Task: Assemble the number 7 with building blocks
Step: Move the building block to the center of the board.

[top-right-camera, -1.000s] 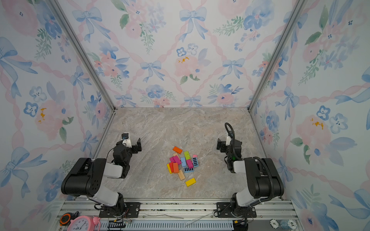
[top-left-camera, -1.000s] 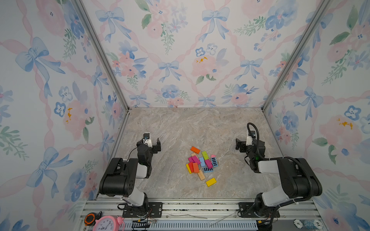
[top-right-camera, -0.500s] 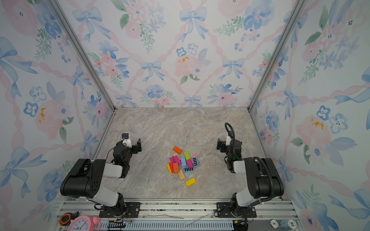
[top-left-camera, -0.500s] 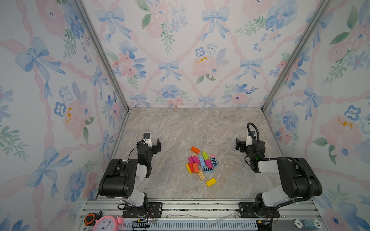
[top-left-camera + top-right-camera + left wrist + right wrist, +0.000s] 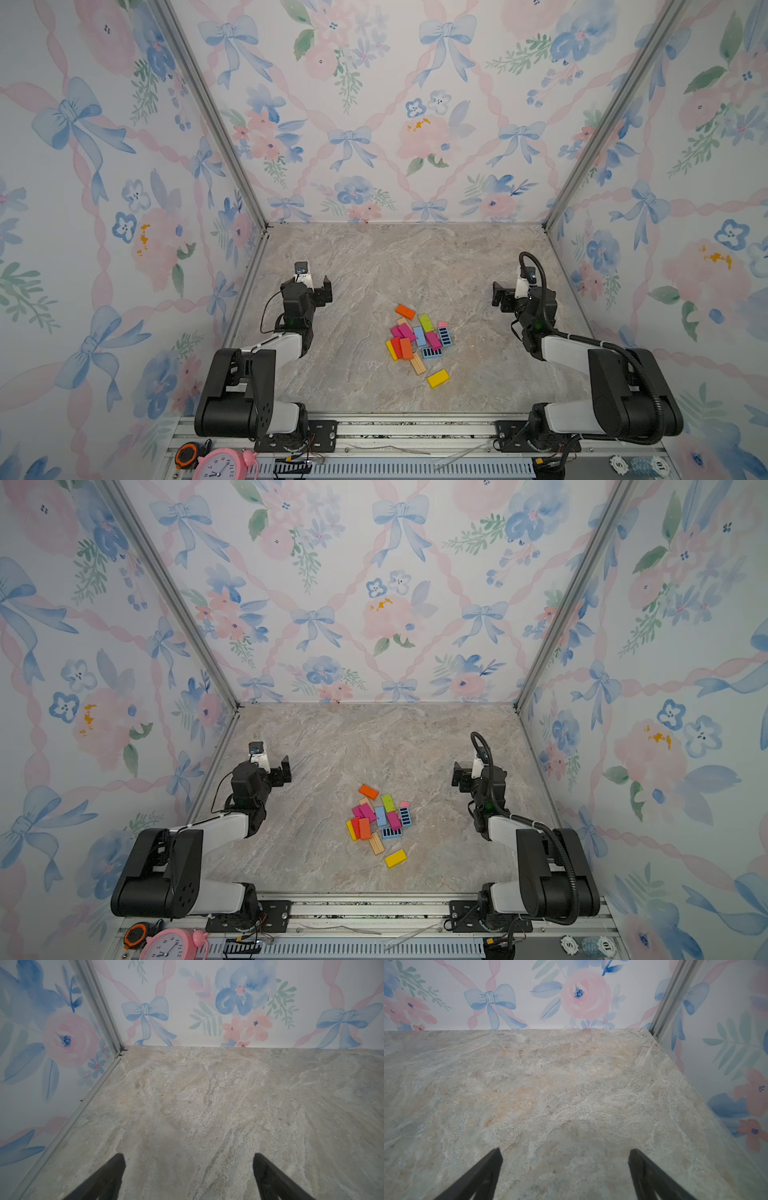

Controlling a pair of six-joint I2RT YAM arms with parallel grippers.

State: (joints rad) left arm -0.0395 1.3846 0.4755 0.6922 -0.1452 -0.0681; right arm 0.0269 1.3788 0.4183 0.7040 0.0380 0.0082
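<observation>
1. Both arms have moved since the earlier frames, lifting their grippers slightly, but every block sits where it was.
2. The left gripper (image 5: pixel 309 293) hangs over bare table (image 5: pixel 365 266) near the left wall. Its jaws are spread wide and empty, and the left wrist view shows only marbled surface between them.
3. The right gripper (image 5: pixel 515 297) mirrors it near the right wall, jaws equally wide and holding nothing.
4. The building blocks (image 5: pixel 417 338) lie in a loose heap on the near-middle of the table, between the two arms and well apart from both grippers.
5. An orange block (image 5: pixel 405 311) sits at the heap's far edge, and a yellow block (image 5: pixel 437 378) lies alone on the near side. A lined wood block (image 5: pixel 417 363) lies between the yellow one and the heap. Two black-striped blue blocks (image 5: pixel 445 336) sit on the heap's right side, beside a magenta block (image 5: pixel 433 340).
6. Judged from the layout, the task has not begun. No blocks are lined up end to end, so the number 7 is not there in any part. Both the short top bar and the longer stem remain to be laid.
7. No container is in view, and the blocks rest directly on the table. Some in the heap appear to touch or overlap, but which ones cannot be told.
</observation>
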